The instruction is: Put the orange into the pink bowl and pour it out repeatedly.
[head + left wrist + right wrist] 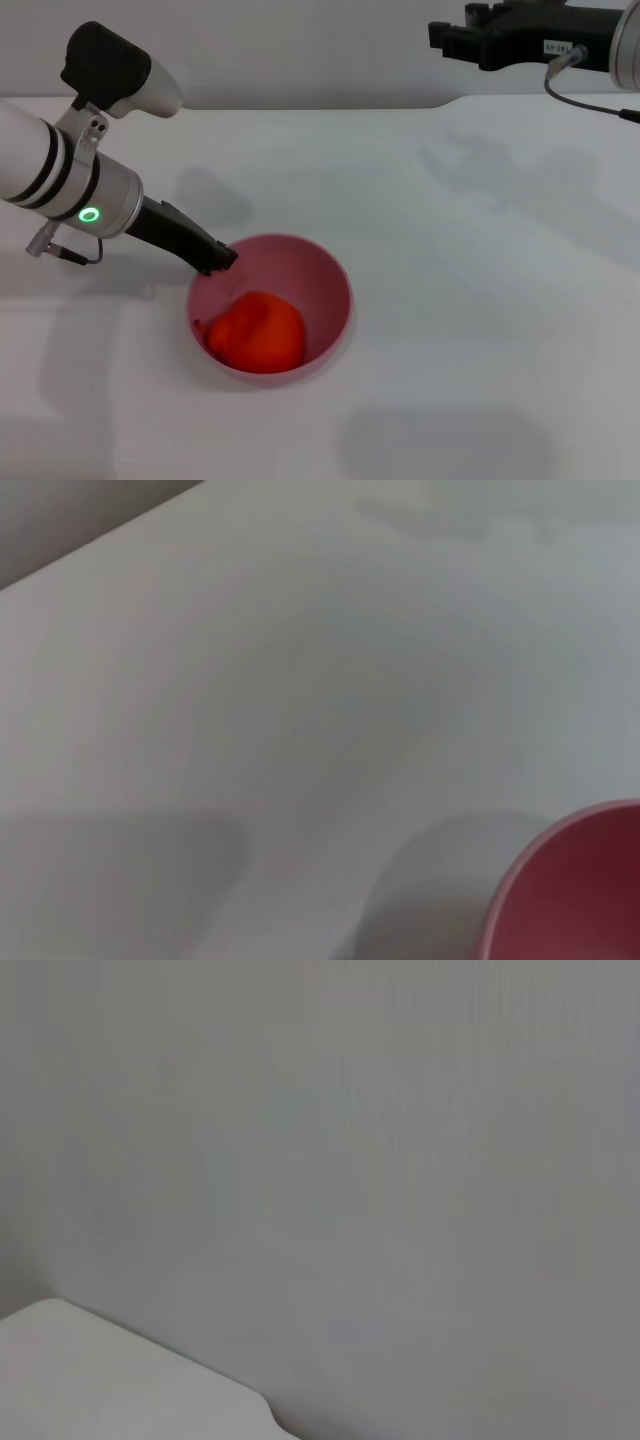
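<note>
Left gripper [218,258]: centre-left of the head view, black fingers closed on the pink bowl's upper-left rim.
Pink bowl [325,275]: lower centre of the head view, upright on the white table [480,300]; its rim also shows at the left wrist view's lower right corner [520,880].
Orange [258,332]: inside the bowl, against its lower-left wall.
Right gripper [455,38]: upper right, raised well apart from the bowl; finger gap cannot be told.
Surroundings: grey wall [400,1160] behind the table.
</note>
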You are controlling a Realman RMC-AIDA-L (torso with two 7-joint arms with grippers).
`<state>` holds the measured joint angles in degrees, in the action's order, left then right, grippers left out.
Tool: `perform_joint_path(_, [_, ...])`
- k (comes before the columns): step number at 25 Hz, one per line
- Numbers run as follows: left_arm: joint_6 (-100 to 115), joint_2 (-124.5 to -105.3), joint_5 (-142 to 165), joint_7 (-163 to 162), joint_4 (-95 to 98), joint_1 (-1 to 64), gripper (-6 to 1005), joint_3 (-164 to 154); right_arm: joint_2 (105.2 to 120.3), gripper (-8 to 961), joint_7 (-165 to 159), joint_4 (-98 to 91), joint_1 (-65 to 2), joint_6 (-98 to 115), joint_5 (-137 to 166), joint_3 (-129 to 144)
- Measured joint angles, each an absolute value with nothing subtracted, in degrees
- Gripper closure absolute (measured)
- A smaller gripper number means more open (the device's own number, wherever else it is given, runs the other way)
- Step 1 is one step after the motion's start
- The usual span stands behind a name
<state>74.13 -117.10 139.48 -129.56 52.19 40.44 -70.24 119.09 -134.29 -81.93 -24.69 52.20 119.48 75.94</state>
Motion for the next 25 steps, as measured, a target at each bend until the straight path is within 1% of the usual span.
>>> perform_joint_path(14, [74.1,-117.32,139.7,-132.1,53.8,40.6,952,-69.5,119.09,435,-134.3,-81.1,-24.3,52.2,119.1,75.7])
perform_joint_path(21, [74.4,-117.64,138.4,-132.3,57.1,40.8,610,-67.9,119.01,435,-134.3,-79.6,-24.3,52.2,119.1,74.8])
perform_joint_path(22, [75.7,-117.63,134.6,-132.0,59.8,40.7,559,-67.5,119.01,435,-134.3,-79.4,-24.2,52.2,119.1,74.5])
perform_joint_path(25, [75.9,-117.6,128.5,-130.1,64.4,39.4,497,-66.8,119.0,436,-134.3,-78.9,-23.9,51.4,119.1,74.1])
